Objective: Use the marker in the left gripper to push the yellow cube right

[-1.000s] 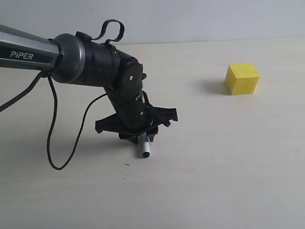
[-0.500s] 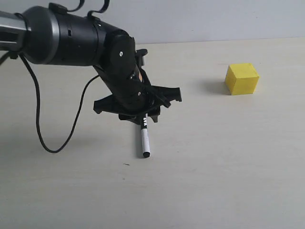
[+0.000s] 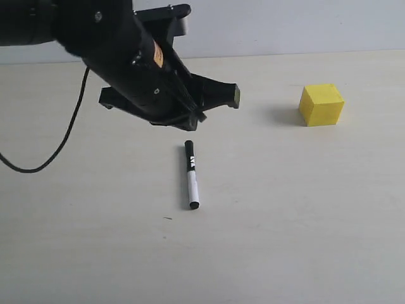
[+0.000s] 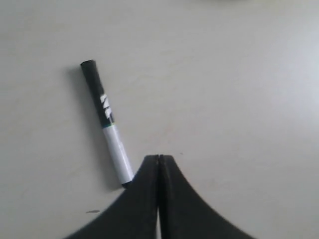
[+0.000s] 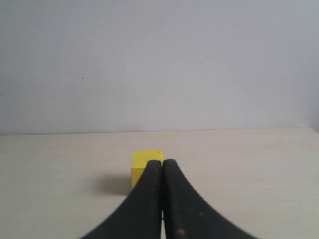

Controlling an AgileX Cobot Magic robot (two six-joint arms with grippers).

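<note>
The marker [image 3: 190, 174] lies flat on the table, black cap toward the back, white barrel toward the front. It is held by nothing. My left gripper [image 3: 192, 120] hangs above and behind the marker's cap end, clear of it. In the left wrist view that gripper [image 4: 158, 158] is shut with nothing between its jaws, and the marker [image 4: 107, 122] lies beside it on the table. The yellow cube [image 3: 321, 104] sits far to the right, untouched. My right gripper [image 5: 162, 162] is shut and empty, with the yellow cube [image 5: 142, 167] on the table beyond its tips.
A black cable [image 3: 60, 142] loops down from the left arm onto the pale table [image 3: 285, 221]. A light wall [image 3: 285, 25] bounds the table's back edge. The right arm does not show in the exterior view.
The left gripper has risen. The marker, held upright in it a second ago, has dropped out and now lies flat on the table.
</note>
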